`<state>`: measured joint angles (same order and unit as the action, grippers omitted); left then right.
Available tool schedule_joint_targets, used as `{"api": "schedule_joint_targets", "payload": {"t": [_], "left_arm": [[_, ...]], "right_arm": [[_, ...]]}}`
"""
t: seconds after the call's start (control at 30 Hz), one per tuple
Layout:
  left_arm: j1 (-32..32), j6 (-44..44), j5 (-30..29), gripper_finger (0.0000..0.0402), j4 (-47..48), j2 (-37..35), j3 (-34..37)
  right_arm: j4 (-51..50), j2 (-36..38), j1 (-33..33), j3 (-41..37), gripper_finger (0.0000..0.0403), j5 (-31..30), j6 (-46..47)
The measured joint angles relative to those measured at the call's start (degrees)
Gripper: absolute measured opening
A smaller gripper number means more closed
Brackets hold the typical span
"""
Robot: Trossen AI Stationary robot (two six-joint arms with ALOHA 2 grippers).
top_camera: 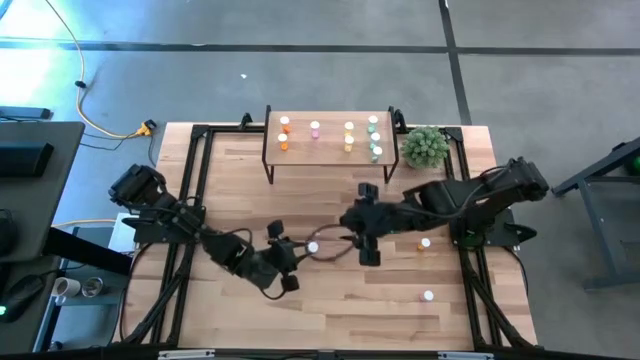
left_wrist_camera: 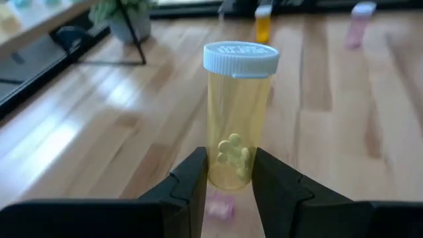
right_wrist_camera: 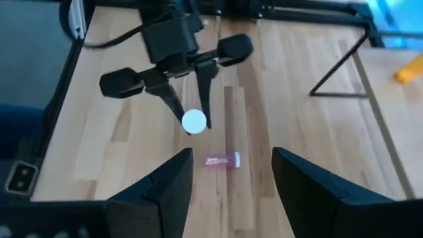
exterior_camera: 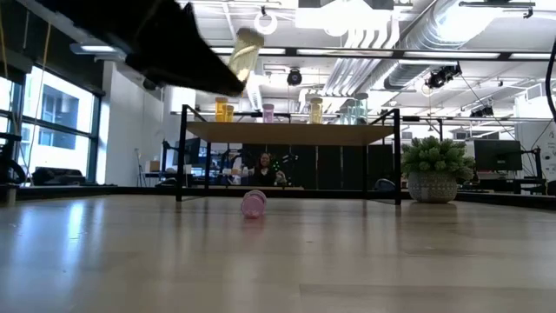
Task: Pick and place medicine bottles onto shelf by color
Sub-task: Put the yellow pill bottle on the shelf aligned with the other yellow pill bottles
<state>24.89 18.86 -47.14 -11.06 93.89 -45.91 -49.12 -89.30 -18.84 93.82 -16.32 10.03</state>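
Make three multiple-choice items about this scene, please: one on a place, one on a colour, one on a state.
1. Where is the pink bottle that lies on its side?
A. on the shelf
B. on the table, between the two claws
C. in the plant pot

2. What colour is the bottle in the left claw?
A. yellow
B. green
C. pink

3. How is the right claw?
A. shut on a bottle
B. open and empty
C. shut and empty

Answers:
1 B, it lies flat on the table.
2 A, the yellow bottle with a white cap stands between the fingers.
3 B, its fingers stand apart with nothing between.
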Motion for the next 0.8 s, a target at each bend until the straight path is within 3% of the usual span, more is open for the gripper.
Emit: {"api": "schedule_joint_targets", "payload": {"t": [0.23, 0.6, 0.8], "left_arm": [[-3.8, -10.5, 2.9, 0.0095, -12.5, 0.0, 0.0], [-8.2, -19.6, 3.6, 0.0095, -22.8, 0.0, 0.0], [-9.7, -19.7, 5.9, 0.0095, -26.7, 0.0, 0.0]], "right_arm": [[-0.5, 0.0, -4.6, 0.0, 0.0197, -2.3, -4.9], [-1.6, 0.0, -5.1, 0.0, 0.0197, -2.6, -1.3], [1.2, 0.0, -5.0, 0.0, 0.0197, -10.9, -5.5]]}}
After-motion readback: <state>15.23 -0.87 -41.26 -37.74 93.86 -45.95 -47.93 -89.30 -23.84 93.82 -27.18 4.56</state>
